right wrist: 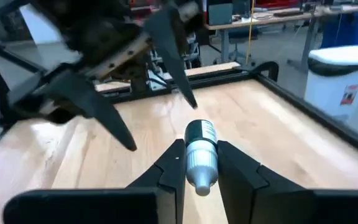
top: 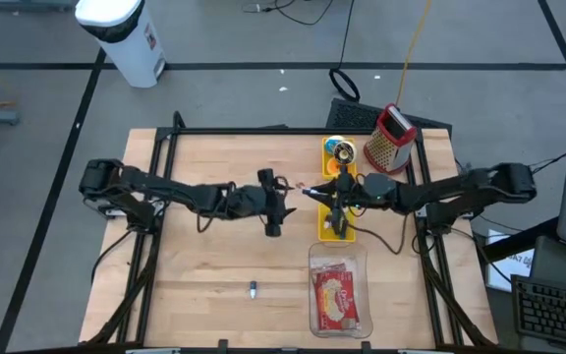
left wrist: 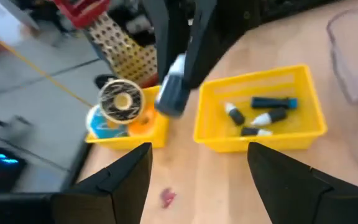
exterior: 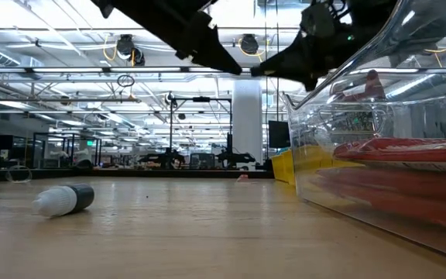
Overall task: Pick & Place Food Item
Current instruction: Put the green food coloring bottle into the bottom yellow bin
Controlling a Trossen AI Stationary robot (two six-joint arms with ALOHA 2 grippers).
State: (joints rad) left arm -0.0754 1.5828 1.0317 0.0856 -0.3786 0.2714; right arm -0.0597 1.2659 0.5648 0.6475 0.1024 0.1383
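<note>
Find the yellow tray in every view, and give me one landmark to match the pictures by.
High view: the yellow tray lies right of centre, partly under the right arm.
Low view: a yellow corner shows just behind the clear container.
Left wrist view: mid-picture, with small bottles inside.
Right wrist view: not in it.
Shared landmark: the clear container, next to the tray in the high, low and left wrist views.

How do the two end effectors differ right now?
The right end effector is shut on a small dark-and-white tube; the left end effector is open and holds nothing. The right one hangs over the yellow bin, the left over bare table. Both are off the table.
</note>
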